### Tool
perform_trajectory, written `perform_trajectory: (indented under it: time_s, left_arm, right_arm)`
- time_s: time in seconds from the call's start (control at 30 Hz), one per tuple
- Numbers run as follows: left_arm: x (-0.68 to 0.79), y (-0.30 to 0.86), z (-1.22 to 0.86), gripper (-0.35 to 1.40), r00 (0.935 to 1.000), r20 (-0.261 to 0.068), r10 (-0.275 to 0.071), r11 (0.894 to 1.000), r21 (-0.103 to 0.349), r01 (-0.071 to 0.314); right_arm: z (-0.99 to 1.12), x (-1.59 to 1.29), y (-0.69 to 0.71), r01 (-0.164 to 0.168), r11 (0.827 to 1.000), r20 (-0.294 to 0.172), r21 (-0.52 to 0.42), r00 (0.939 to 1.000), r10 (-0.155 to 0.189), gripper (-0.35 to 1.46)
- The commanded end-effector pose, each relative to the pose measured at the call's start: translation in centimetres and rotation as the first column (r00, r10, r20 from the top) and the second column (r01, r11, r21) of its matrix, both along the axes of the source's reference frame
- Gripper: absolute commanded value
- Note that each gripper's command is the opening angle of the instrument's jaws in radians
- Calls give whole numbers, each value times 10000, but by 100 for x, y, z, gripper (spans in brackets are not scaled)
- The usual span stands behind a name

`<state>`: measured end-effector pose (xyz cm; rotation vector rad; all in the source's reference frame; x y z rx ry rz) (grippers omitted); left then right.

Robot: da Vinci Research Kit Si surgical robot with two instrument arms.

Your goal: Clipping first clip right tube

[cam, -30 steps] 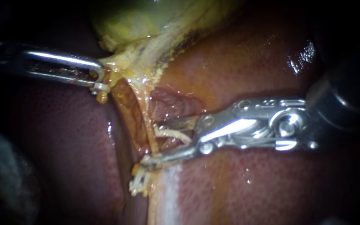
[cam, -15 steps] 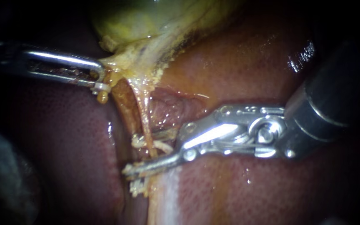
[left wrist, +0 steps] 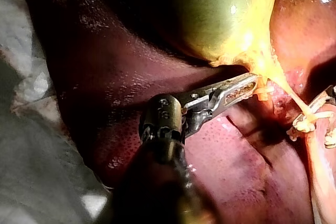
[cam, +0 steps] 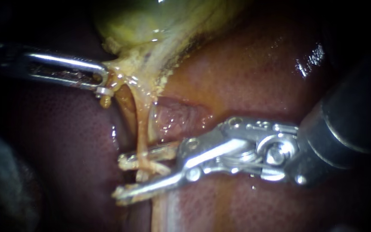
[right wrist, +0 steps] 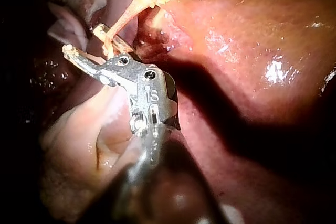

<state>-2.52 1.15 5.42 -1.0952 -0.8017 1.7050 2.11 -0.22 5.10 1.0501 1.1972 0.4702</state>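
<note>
Endoscope view: right instrument [cam: 117,177] pincer apart, straddling the tube [cam: 143,129] below gallbladder [cam: 151,25]; pale bit [cam: 153,167] betw. tips, clip or not unclear; left instrument [cam: 103,81] pincer clamped on gallbladder edge, shaft lost in dark

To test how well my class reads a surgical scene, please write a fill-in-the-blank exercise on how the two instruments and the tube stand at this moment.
The jaws of the right instrument stand ____.
The thin tube passes ____ those jaws.
The left instrument has its jaws shut on the narrow end of the ____.
The dark red tissue beneath both instruments is the ____.
Missing words: open; between; gallbladder; liver.
</note>
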Motion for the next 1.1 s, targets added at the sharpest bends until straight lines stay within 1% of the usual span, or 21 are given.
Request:
perform_trajectory:
  time_s: [0.03, 0.13, 0.27, 0.33, 0.4, 0.43, 0.57, 0.77, 1.1]
  left_arm:
    - [0, 0, 0, -35, 10000, 1, -1, 10000, 4, 1]
    - [0, 0, 0, -35, 10000, 1, -1, 10000, 4, 1]
    - [0, 0, 0, -35, 10000, 0, -3, 10000, 3, 3]
    - [0, 0, 0, -35, 10000, 0, -3, 10000, 3, 3]
    - [-1, 0, 0, -35, 10000, -1, -3, 10000, 3, 3]
    - [-1, 0, 0, -35, 10000, -1, -3, 10000, 3, 3]
    - [-1, 0, 0, -35, 10000, -1, -4, 10000, 3, 4]
    - [-1, 0, 0, -35, 10000, -1, -5, 10000, 3, 5]
    - [-2, 0, 1, -35, 10000, -4, -9, 10000, 2, 9]
  right_arm:
    - [0, 0, 1, -32, 10000, 27, -3, 10000, 32, 39]
    - [3, -3, 4, -185, 9998, 88, -25, 9998, 186, 27]
    - [9, -8, 8, -450, 9990, 218, -18, 9987, 450, 0]
    - [11, -11, 9, -519, 9986, 321, 132, 9982, 515, -10]
    - [12, -13, 9, -522, 9985, 346, 184, 9981, 515, -22]
    - [12, -14, 9, -516, 9984, 369, 236, 9980, 508, -33]
    - [13, -17, 7, -497, 9978, 460, 435, 9978, 477, -35]
    - [21, -21, 0, -480, 9982, 459, 369, 9979, 463, -35]
    - [25, -21, -1, -456, 9983, 453, 356, 9980, 439, -35]
